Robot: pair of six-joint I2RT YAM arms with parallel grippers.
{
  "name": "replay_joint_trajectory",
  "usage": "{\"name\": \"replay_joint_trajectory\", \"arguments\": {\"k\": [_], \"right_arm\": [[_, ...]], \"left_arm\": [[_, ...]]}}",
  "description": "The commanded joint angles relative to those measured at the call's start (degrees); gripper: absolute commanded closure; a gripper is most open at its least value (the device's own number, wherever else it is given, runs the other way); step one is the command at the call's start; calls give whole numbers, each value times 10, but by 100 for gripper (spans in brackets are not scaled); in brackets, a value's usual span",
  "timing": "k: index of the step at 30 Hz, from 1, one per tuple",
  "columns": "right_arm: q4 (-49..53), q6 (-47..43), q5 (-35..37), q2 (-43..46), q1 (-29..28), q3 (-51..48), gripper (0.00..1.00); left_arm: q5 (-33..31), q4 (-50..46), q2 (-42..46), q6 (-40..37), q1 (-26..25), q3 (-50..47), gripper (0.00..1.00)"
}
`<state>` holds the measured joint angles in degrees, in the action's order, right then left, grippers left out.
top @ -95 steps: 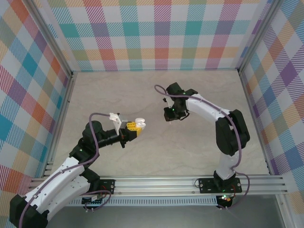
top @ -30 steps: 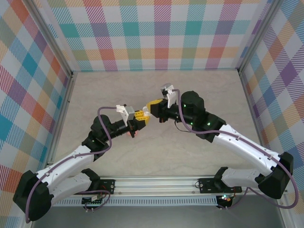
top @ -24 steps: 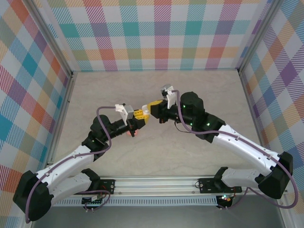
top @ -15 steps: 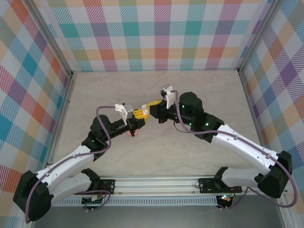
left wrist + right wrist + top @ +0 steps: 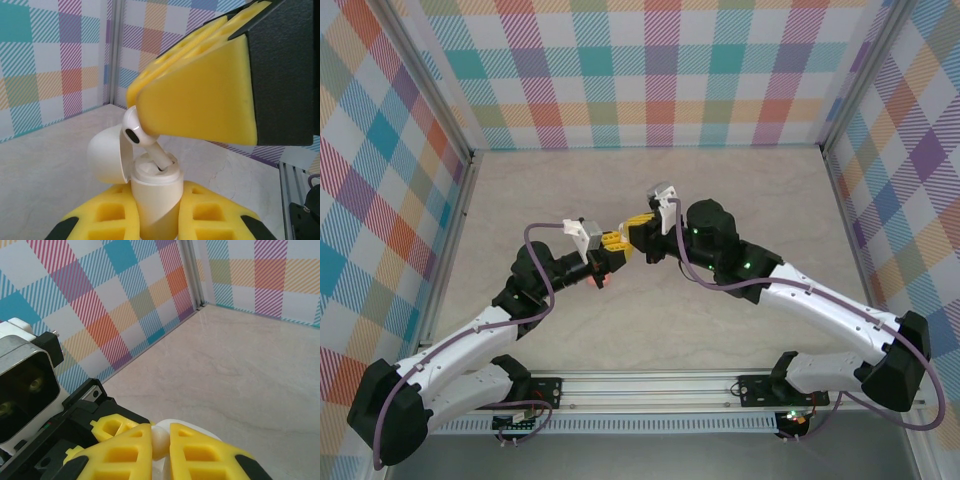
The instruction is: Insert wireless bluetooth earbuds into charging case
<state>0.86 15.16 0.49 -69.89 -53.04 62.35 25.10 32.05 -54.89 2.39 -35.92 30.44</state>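
Above mid-table, I'm gripping the open charging case (image 5: 155, 192) upright w/ left gripper (image 5: 612, 247), jaws shut on its body, so the socket is facing up; right gripper (image 5: 161, 437) is pinching a white earbud (image 5: 135, 131), stem tip resting at that socket.

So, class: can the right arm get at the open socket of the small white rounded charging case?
Probably yes: the left gripper holds the case, lid swung back, and the white earbud in the right gripper dips its stem into the socket unobstructed.
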Motion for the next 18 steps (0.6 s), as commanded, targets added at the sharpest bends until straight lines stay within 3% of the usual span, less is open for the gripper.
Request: {"name": "replay_joint_trajectory", "arguments": {"k": [1, 18], "right_arm": [[-7, 2, 3, 2, -9, -13, 87], [-154, 95, 46, 29, -9, -79, 87]], "left_arm": [[-15, 43, 14, 9, -8, 24, 100], [-18, 65, 14, 28, -9, 18, 100]]}}
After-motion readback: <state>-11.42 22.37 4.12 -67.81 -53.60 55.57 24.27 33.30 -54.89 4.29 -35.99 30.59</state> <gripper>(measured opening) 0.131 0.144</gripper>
